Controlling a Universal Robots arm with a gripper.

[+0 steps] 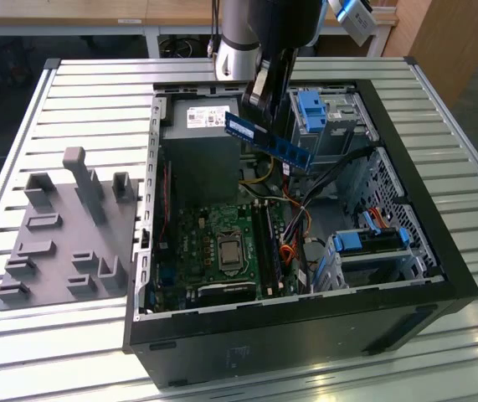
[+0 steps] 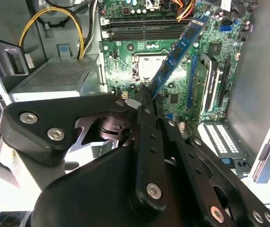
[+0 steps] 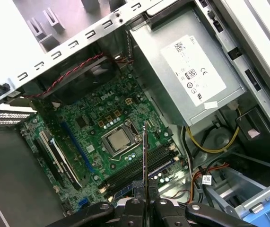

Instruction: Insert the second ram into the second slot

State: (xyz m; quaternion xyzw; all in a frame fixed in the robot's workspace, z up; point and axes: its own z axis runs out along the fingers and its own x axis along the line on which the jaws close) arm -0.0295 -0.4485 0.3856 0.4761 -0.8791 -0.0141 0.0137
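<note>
A slatted metal surface (image 1: 439, 109) carries an open computer case (image 1: 305, 335) at centre frame and a grey fixture (image 1: 63, 226) at the exterior view's left. The arm is cut off at the top edge. In the first wrist view the second ram (image 3: 144, 151) shows edge-on, as a thin line. The hand (image 1: 259, 100), upper centre, is clamped on the middle of the stick, which slants in the air above the motherboard (image 1: 213, 243), clear of the memory slots (image 1: 265, 243).
</note>
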